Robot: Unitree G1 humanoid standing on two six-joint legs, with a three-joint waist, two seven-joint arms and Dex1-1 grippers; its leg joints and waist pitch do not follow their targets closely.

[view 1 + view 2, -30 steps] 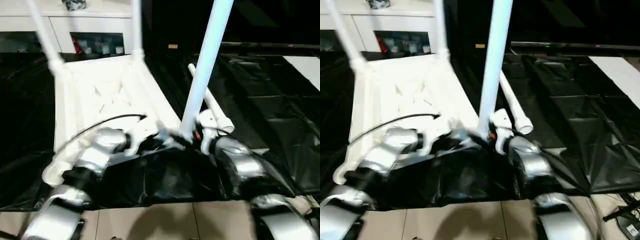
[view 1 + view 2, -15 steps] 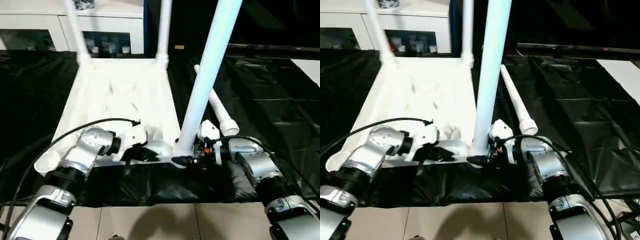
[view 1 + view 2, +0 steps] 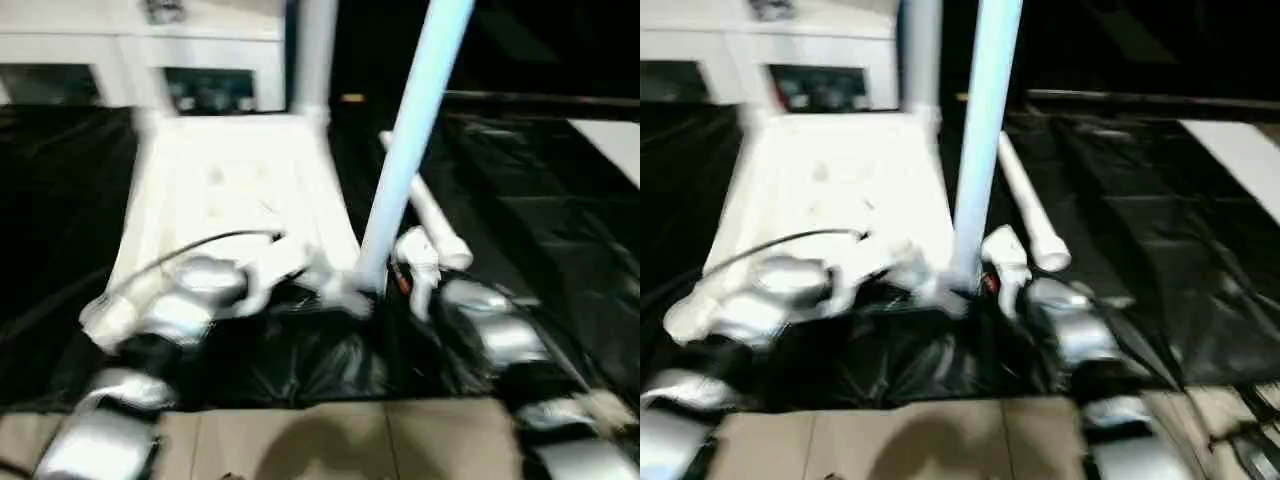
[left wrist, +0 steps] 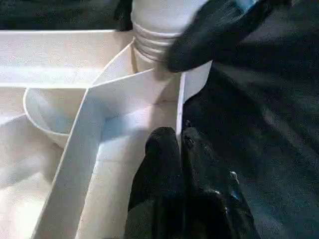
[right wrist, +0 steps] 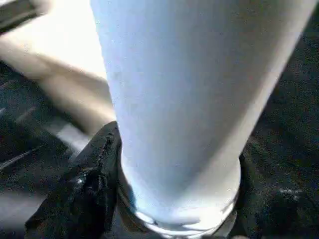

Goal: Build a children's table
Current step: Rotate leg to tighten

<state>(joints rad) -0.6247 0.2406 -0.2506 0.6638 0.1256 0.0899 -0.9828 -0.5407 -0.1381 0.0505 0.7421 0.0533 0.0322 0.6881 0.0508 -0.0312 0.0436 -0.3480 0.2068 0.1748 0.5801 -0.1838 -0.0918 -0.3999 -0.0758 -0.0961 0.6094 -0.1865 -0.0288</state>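
Note:
The children's table top (image 3: 230,190) lies upside down on the black-draped table, with an upright leg (image 3: 920,50) in a far corner socket. Another white leg (image 3: 410,130) stands upright at the near right corner. My right gripper (image 5: 179,164) is shut on its base, with one black finger (image 5: 94,174) on each side. My left gripper (image 4: 179,144) is shut on the thin rim wall of the top beside that corner socket. The ribbed base of the leg (image 4: 154,30) enters the socket there. One loose leg (image 3: 430,215) lies on the cloth to the right.
A white cabinet (image 3: 200,60) stands behind the black-draped table (image 3: 560,220). Tiled floor (image 3: 320,440) shows below the table's near edge. A black cable (image 3: 200,245) runs from my left forearm over the top. A pale patch (image 3: 610,140) lies at far right.
The whole picture has shifted and blurred with head motion. My right gripper's fingers have drawn in around the upright leg's base. The left gripper keeps its hold on the rim.

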